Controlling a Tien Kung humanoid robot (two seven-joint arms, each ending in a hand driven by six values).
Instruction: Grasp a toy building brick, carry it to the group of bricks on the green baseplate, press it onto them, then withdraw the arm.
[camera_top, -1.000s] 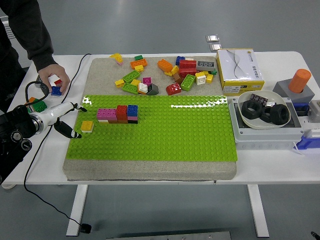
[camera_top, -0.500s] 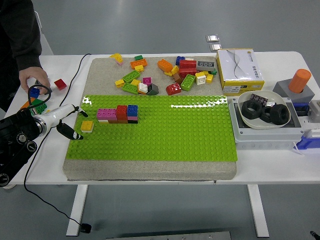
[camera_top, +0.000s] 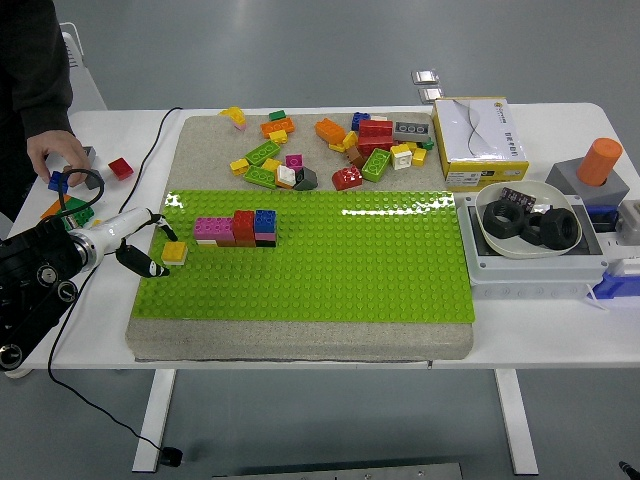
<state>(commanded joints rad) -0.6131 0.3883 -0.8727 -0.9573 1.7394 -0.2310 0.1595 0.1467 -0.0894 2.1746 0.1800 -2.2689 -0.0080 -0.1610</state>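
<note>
Head view over the white bench (camera_top: 300, 355). My left robot hand (camera_top: 140, 240) reaches in from the left edge, its white and black fingers (camera_top: 135, 259) spread on either side of a small yellow brick (camera_top: 175, 252) that sits on the green baseplate (camera_top: 330, 270) near its left edge. From this angle I cannot tell whether the fingers actually pinch the brick or only bracket it. The group of bricks (camera_top: 238, 228), pink, red, blue and dark pieces stacked in a short row, stands on the baseplate to the right of the yellow brick and apart from it.

Behind the baseplate, on the grey slab (camera_top: 200, 140), lies a loose pile of bricks (camera_top: 330, 150) in mixed colours. At upper left a person's hand (camera_top: 55, 155) holds a blue brick (camera_top: 58, 182) just above the bench, with a red brick (camera_top: 120, 168) beside it and a green brick (camera_top: 75, 212) nearer to me. To the right I see a yellow and white box (camera_top: 478, 142), a white bowl (camera_top: 527, 222) holding black rings, and an orange cylinder (camera_top: 598, 160) on a grey block.
</note>
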